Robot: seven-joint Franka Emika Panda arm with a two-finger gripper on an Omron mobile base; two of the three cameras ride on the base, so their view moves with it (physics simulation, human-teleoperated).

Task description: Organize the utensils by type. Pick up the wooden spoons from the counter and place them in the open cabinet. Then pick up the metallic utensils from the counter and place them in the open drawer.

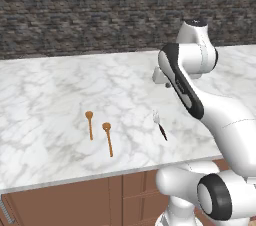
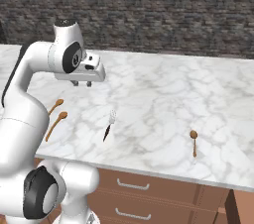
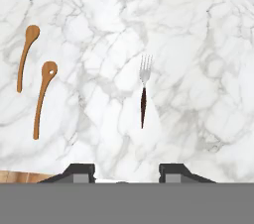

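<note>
Two wooden spoons lie side by side at the left of the hand view, untouched on the marble counter, with a dark-handled fork well apart at centre. The gripper hangs above them, jaws spread and holding nothing. There is bare marble all round each utensil, though the counter's front edge runs near the spoon handles.

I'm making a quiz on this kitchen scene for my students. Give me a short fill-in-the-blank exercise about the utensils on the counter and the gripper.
1. The number of wooden spoons lying on the marble counter in the right base view is ____.
2. The fork has silver tines and a dark ____.
3. In the hand view, the two wooden spoons lie to the ____ of the fork.
4. The gripper hangs above the counter holding ____.

Missing words: three; handle; left; nothing
</note>
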